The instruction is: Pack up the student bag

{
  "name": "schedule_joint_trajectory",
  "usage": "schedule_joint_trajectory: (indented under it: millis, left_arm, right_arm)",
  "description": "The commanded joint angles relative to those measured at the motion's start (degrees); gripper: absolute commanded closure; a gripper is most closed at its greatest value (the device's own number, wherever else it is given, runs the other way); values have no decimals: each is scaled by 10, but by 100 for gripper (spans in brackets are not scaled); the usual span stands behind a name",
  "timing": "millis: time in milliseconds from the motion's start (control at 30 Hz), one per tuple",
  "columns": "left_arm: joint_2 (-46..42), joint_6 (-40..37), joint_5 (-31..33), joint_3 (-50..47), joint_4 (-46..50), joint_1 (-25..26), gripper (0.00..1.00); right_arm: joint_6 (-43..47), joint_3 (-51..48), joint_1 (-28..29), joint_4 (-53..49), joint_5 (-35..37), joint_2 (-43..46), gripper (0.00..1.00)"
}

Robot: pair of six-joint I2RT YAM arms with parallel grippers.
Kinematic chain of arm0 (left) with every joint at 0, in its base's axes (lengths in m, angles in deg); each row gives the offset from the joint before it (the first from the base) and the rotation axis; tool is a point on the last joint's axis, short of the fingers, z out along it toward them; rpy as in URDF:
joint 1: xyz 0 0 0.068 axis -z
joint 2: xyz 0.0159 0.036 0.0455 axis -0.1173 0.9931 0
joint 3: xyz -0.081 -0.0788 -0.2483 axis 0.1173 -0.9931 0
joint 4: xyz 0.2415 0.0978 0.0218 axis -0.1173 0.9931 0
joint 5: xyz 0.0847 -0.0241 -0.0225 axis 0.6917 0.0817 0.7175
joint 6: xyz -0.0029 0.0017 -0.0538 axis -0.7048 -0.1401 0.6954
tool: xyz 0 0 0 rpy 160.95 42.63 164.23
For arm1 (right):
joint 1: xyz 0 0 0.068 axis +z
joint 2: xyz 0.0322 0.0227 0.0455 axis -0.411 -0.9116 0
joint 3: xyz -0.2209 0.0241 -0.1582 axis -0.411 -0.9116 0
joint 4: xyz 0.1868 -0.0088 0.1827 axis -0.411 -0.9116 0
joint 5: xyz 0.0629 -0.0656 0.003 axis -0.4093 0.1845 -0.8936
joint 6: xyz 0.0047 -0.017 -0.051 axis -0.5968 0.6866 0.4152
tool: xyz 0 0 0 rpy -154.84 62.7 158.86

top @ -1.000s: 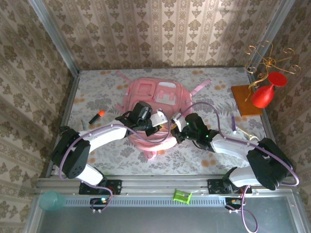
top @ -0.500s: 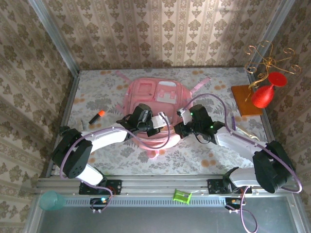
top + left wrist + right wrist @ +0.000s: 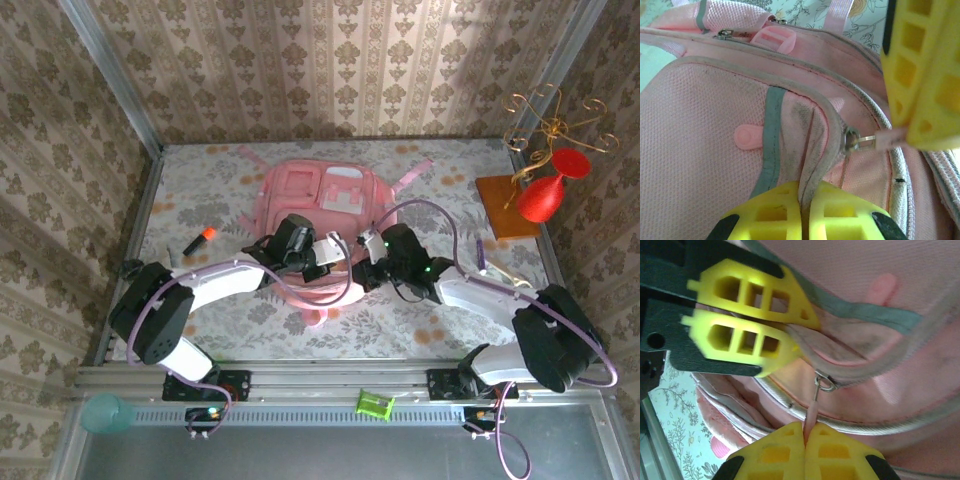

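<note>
- Placement: the student bag (image 3: 320, 190) lies flat at the middle of the top view on the floral table (image 3: 200, 190), with its pink straps spread toward the far wall.
- The left gripper (image 3: 801, 195), at the bottom of its wrist view, has its yellow fingers pressed together on a fold of the bag's grey-edged seam.
- The right gripper (image 3: 804, 435), at bottom centre of its own wrist view, is pinched tight on the pink zip pull (image 3: 812, 407). The metal slider (image 3: 824, 382) sits just above its fingertips.
- In the top view the two grippers meet over the lower edge of the bag, just beside each other.
- An orange marker (image 3: 200, 240) lies left of the bag, well apart from it.
- A red vase (image 3: 540, 200) overlaps a wooden block (image 3: 497, 200) at the right edge of the top view.
</note>
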Motion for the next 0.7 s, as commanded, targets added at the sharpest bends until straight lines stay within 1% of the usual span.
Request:
schedule_joint_trajectory:
  millis: [0, 100, 133, 167, 233, 300, 400, 500, 533, 567, 667]
  left_arm:
    - [26, 26, 46, 24, -1, 0, 100]
    - [27, 11, 25, 29, 15, 8, 100]
    - [27, 5, 16, 32, 30, 9, 100]
    - [26, 0, 9, 36, 48, 10, 93]
    - [18, -11, 4, 39, 83, 9, 73]
    - [3, -18, -1, 38, 105, 5, 62]
    - [-29, -8, -27, 31, 122, -11, 51]
    - [-72, 13, -73, 18, 123, -33, 33]
    - [-87, 25, -89, 14, 119, -44, 29]
    - [-100, 41, -103, 8, 111, -56, 27]
    - [-136, 112, -152, -12, 68, -105, 26]
  right_arm:
    - [3, -10, 55, 108, -77, 8, 100]
    - [-15, -32, 61, 156, -63, 7, 100]
    - [-17, -36, 60, 158, -48, 9, 100]
    - [-14, -35, 58, 149, -38, 11, 100]
    - [-9, -34, 45, 132, -26, 15, 100]
    - [-5, -36, 30, 120, -27, 20, 100]
    - [12, -33, 12, 84, -23, 31, 100]
    - [23, -33, -8, 58, -20, 43, 100]
    - [30, -30, -12, 47, -20, 46, 100]
    - [32, -29, -15, 42, -19, 48, 100]
    - [38, -25, -16, 43, -30, 43, 100]
